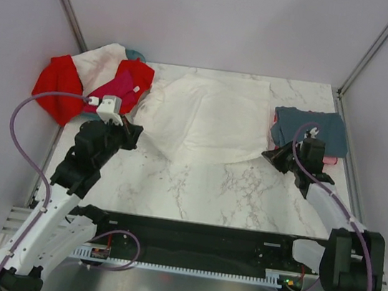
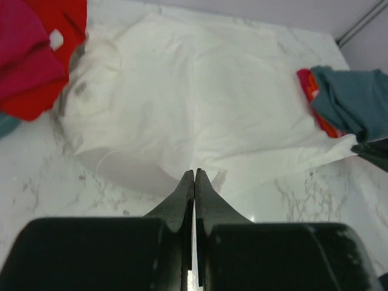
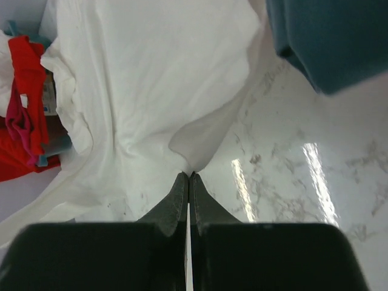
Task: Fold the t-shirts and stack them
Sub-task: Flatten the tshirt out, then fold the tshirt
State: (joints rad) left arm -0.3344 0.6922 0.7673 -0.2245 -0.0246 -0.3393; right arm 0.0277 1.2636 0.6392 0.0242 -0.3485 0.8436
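Observation:
A white t-shirt lies spread across the middle of the marble table. My left gripper is shut at the shirt's near left edge, and the hem rises off the table toward the tips. My right gripper is shut on the shirt's near right corner, where the fabric gathers into a pinch at the tips. Red, white and magenta t-shirts lie heaped at the back left. At the right, a folded slate grey-blue t-shirt rests on a coral pink one.
A teal basket rim peeks out behind the left heap. Grey walls close in the back and both sides. A black rail with the arm bases runs along the near edge.

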